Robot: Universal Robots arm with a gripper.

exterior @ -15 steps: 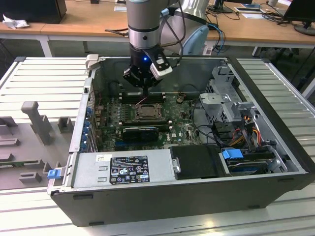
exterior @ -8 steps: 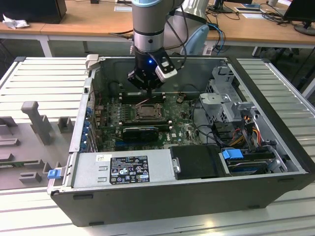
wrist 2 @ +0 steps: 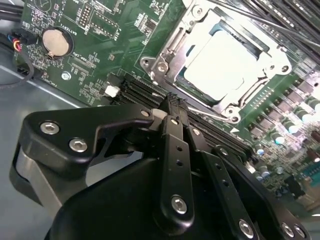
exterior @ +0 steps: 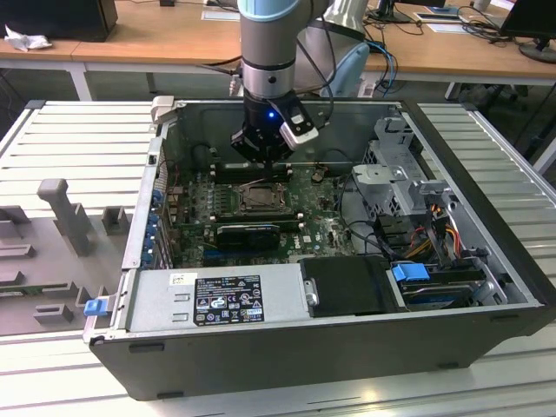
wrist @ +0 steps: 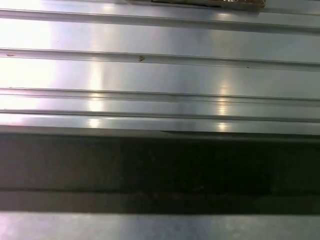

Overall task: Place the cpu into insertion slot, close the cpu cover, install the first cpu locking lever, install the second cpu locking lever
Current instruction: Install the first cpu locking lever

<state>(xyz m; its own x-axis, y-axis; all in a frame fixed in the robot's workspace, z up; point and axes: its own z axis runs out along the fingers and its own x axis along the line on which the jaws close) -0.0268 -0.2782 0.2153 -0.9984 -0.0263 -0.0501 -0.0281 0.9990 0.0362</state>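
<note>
The chip (wrist 2: 227,62) sits in the socket (wrist 2: 172,47) with the cover (wrist 2: 260,82) down over it. The gripper (wrist 2: 172,102) hovers just beside, fingers pressed together, holding nothing.

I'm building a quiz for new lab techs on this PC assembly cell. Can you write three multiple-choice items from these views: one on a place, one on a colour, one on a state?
1. Where is the gripper?
A. Over the motherboard, just behind the insertion slot
B. Outside the case, over the ribbed table
C. Down on the power supply

2. What colour is the circuit board around the socket?
A. Red
B. Green
C. White

3. How does the cpu lie?
A. Clamped in the gripper
B. On the table outside the case
C. Seated in the socket, with the cpu cover framing it

Answers:
1 A, the exterior view puts the gripper inside the open case above the board.
2 B, the second wrist view shows green board.
3 C, the second wrist view shows the pale chip inside the silvery frame.
</note>
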